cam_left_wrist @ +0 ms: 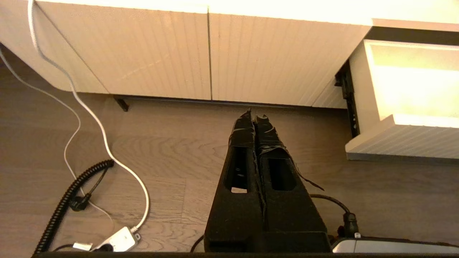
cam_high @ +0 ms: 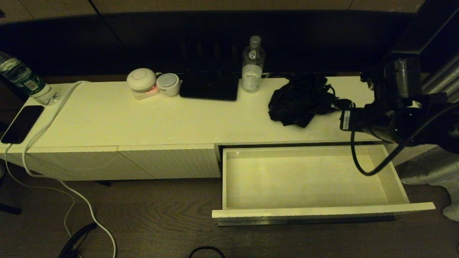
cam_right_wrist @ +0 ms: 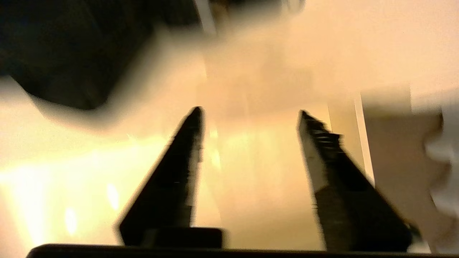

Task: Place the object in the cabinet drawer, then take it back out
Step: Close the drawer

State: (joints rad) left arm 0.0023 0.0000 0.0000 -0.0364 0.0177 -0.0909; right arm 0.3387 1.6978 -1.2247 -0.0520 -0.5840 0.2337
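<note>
The black folding umbrella lies bunched on the white cabinet top, toward its right end; in the right wrist view the umbrella is a dark mass off to one side of the fingers. My right gripper hovers just right of the umbrella's handle end. In its own view the right gripper is open, with only pale surface between the fingers. The cabinet drawer is pulled out below and holds nothing; its ribbed front also shows. My left gripper is shut and parked low over the floor.
On the cabinet top stand a clear water bottle, a flat black device, two round white gadgets, another bottle and a phone. A white cable trails to the floor. A coiled black cord lies there.
</note>
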